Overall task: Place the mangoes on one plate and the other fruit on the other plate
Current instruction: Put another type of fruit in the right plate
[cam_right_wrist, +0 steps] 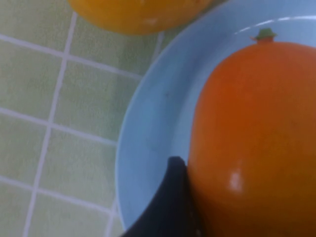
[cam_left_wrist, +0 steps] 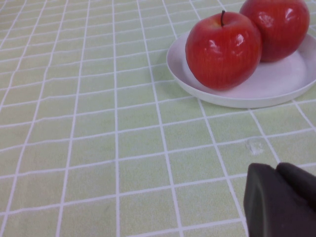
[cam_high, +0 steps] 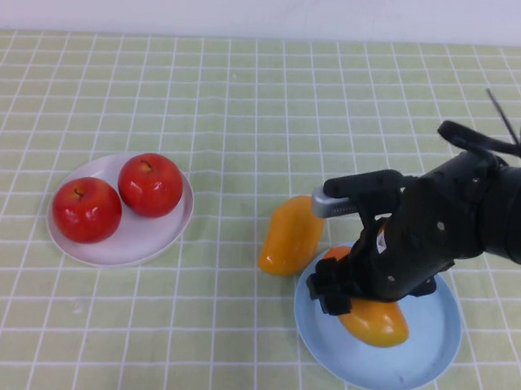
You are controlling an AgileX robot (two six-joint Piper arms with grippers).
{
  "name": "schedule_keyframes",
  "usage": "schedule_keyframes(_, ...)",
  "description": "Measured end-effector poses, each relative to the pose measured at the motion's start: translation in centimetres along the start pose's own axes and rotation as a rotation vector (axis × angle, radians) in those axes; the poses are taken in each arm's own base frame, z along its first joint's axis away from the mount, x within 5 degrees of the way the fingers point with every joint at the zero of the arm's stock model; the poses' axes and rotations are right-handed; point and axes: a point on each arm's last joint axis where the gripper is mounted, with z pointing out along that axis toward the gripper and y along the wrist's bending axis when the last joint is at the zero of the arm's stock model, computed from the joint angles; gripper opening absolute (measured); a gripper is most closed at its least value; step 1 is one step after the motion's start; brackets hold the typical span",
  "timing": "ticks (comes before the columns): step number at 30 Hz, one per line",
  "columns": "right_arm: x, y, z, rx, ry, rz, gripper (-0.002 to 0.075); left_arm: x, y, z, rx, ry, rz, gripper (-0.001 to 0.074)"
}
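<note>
High view, from the left: the white plate (cam_high: 120, 212) sits on the green checked surface (cam_high: 247, 116) with both apples on it, one (cam_high: 86, 209) nearer the left rim and the other (cam_high: 150, 184) touching it on its right. The left hand does not appear in this view. Near the middle, one mango (cam_high: 290, 238) lies on the cloth, its lower end just beside or touching the rim of the blue plate (cam_high: 427, 343). The second mango (cam_high: 374, 321) rests on that plate, mostly covered by the right arm (cam_high: 469, 215), which blocks the plate's upper part. The right hand (cam_high: 347, 296) is down over this mango.

The left wrist view adds what the high view lacks: a dark tip of the left hand (cam_left_wrist: 279, 200) above bare cloth, apart from the white plate (cam_left_wrist: 237, 96) and the apples (cam_left_wrist: 223, 49); whether it is spread I cannot tell.

The right wrist view shows one dark finger (cam_right_wrist: 168, 202) pressed against the orange mango (cam_right_wrist: 252, 143) on the blue plate (cam_right_wrist: 148, 128), with the other mango (cam_right_wrist: 138, 12) beyond the rim. The opposite finger is hidden, so the grip cannot be judged.
</note>
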Motion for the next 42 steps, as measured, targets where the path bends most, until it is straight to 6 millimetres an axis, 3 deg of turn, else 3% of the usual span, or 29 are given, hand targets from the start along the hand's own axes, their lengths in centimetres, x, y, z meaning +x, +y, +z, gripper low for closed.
schedule_keyframes(7,-0.1,0.2,1.7,-0.020,0.014,0.032,0.0571,0.0,0.0,0.0,0.000,0.000,0.000,0.0002)
schedule_keyframes(13,-0.2,0.2,1.7,-0.023,0.013,0.038,0.0652,0.0,0.0,0.0,0.000,0.000,0.000,0.0002)
schedule_keyframes(21,0.3,0.1,1.5,-0.007,0.058,0.095,0.0666,0.0,0.0,0.0,0.000,0.000,0.000,0.0002)
schedule_keyframes(24,0.1,0.1,0.5,-0.018,0.031,0.125,0.0666,0.0,0.0,0.0,0.000,0.000,0.000,0.0002)
schedule_keyframes(31,-2.9,1.1,-3.0,-0.078,-0.106,0.162,0.0666,0.0,0.0,0.0,0.000,0.000,0.000,0.0002)
schedule_keyframes(34,-4.6,1.6,-3.5,-0.105,-0.150,0.179,0.0666,0.0,0.0,0.0,0.000,0.000,0.000,0.0002)
schedule_keyframes(42,-8.2,1.8,0.6,-0.124,-0.105,0.256,0.0666,0.0,0.0,0.0,0.000,0.000,0.000,0.0002)
